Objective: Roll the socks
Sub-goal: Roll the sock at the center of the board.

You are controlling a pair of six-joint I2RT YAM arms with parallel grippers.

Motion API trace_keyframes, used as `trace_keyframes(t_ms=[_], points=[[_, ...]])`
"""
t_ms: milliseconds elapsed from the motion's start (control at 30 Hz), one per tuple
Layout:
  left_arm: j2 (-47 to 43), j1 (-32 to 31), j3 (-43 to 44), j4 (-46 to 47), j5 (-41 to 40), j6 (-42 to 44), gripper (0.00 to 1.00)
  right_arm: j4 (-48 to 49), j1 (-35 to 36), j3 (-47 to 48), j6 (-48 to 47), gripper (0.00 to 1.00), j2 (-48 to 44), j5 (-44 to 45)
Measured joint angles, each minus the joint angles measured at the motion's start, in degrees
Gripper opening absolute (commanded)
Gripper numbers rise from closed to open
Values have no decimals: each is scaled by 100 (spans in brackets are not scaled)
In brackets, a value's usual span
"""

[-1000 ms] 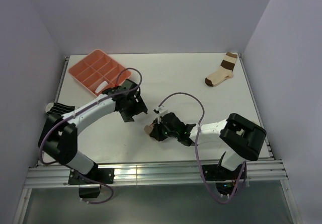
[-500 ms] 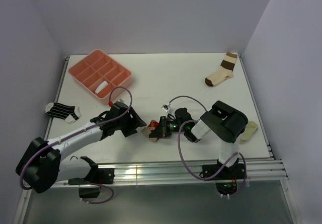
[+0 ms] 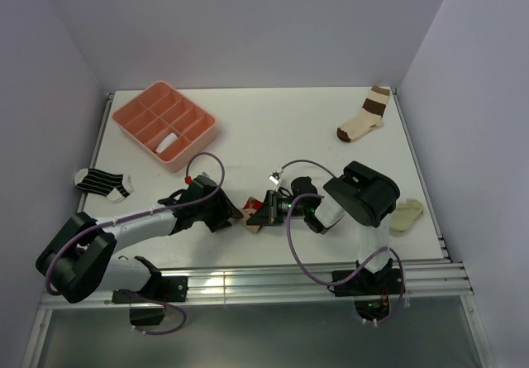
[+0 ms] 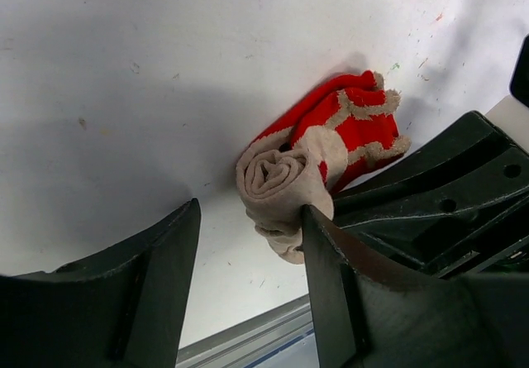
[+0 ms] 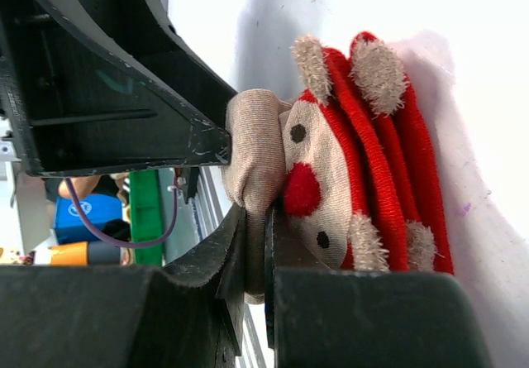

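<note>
The tan sock with a red end [image 3: 250, 218] lies near the table's front edge, its tan part wound into a roll [image 4: 279, 179] and the red end [image 4: 357, 123] loose behind it. My right gripper [image 5: 258, 256] is shut on the tan fabric at the roll's edge. My left gripper [image 4: 248, 289] is open just left of it, one finger [image 4: 331, 285] touching the roll's side. In the top view the left gripper [image 3: 228, 212] and right gripper [image 3: 263, 212] face each other across the sock. A black-and-white striped sock [image 3: 104, 182] lies flat at the far left.
An orange compartment tray [image 3: 192, 140] stands at the back left with a small white thing [image 3: 168, 142] in one cell. A cream sock with brown bands [image 3: 364, 116] lies at the back right. A pale yellowish lump [image 3: 407, 214] sits by the right arm. The table's metal front rail [image 3: 248, 281] runs close by.
My left arm swung down toward the front edge and brought its gripper up against the rolled sock, its jaws narrowing. The right arm folded its elbow in and kept its grip.
</note>
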Motion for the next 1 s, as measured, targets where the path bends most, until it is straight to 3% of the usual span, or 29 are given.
trace_keyframes(t_ms=[333, 467, 567, 600, 667, 700, 833, 1000], points=[[328, -4, -146, 699, 55, -92, 43, 177, -63, 4, 192, 0, 142, -105], [568, -4, -146, 1056, 118, -94, 38, 125, -81, 26, 184, 9, 142, -118], [730, -2, -133, 1272, 177, -96, 26, 72, -105, 50, 184, 19, 142, -125], [772, -2, -116, 1305, 190, -90, 14, 52, -109, 59, 179, 22, 140, -125], [833, 0, -52, 1305, 203, -85, 5, -20, -111, 63, 142, 26, 92, -118], [855, 2, 7, 1259, 205, -66, 1, -83, -114, 63, 98, 27, 48, -98], [970, -7, 452, 612, 170, 48, 0, -756, -101, 68, -284, 38, -396, 118], [1357, -46, 1563, -997, -111, 313, 0, -2094, -44, 79, -1038, 50, -1322, 780]])
